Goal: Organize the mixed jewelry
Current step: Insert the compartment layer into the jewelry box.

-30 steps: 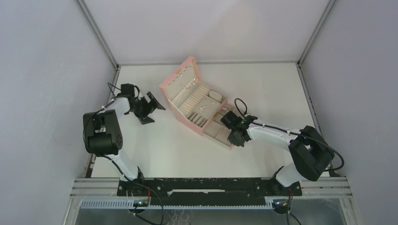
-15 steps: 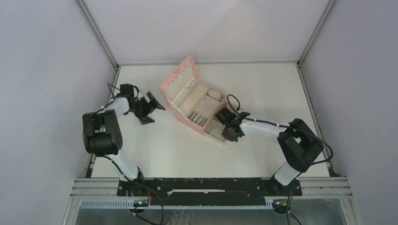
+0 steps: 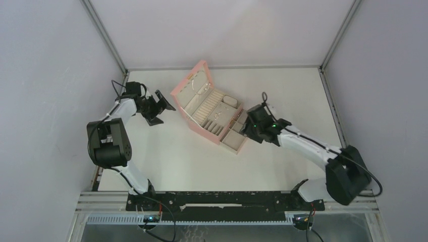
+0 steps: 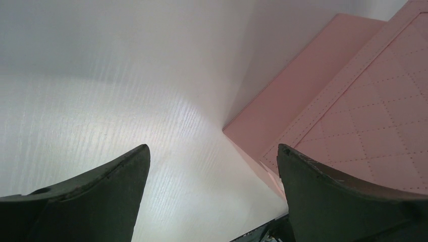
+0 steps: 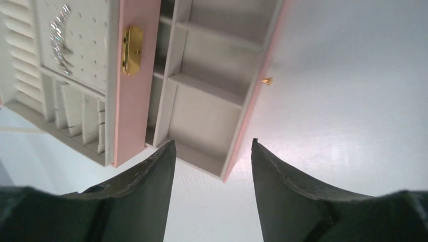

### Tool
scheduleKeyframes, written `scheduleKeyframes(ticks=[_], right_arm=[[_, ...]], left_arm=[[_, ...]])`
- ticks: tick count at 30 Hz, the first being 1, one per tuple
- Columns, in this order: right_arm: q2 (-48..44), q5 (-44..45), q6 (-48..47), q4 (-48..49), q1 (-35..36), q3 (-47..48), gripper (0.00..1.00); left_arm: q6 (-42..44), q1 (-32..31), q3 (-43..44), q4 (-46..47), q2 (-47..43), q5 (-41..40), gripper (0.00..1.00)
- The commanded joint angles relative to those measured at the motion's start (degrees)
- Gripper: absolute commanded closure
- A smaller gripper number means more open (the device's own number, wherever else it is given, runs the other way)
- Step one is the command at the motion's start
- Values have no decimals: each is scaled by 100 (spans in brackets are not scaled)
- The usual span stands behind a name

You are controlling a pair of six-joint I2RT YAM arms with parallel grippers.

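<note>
Right gripper [image 5: 212, 142] spread, left gripper [image 4: 213, 147] spread, silver jewelry [image 5: 60, 30] stretched parallel to pink box [image 5: 132, 101] front wall

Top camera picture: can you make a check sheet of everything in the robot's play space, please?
Surface: white table, with the box standing near its middle.
Job's things: pink box is open with its lid up. A silver jewelry piece lies on its holed pad. The drawer sticks out, and its sections look empty.
Clutter: nothing seen.
Grippers: left tool is open and empty, beside the lid's quilted outside. Right tool is open and empty, by the drawer's end.
Cables: black cables loop off both wrists, not touching the box.
Surroundings: grey walls with metal corner posts.
</note>
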Motion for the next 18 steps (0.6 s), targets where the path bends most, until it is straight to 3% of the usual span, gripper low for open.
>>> scheduleKeyframes(ticks=[1, 4, 10, 14, 18], right_arm=[[-879, -414, -1053, 535, -683, -560, 37], [-963, -1355, -2141, 1005, -1217, -786, 31], [-668, -1944, -3733, 1148, -1482, -762, 29], [-485, -2095, -4637, 1289, -1480, -782, 46], [-296, -1910, -5458, 1145, -1476, -796, 47]], left_arm=[[82, 42, 334, -108, -142, -86, 0], [94, 57, 461, -26, -257, -422, 0], [135, 102, 1444, -266, 259, -653, 0], [147, 114, 2259, -520, 783, -556, 0], [71, 118, 2850, -680, 1185, -462, 0]])
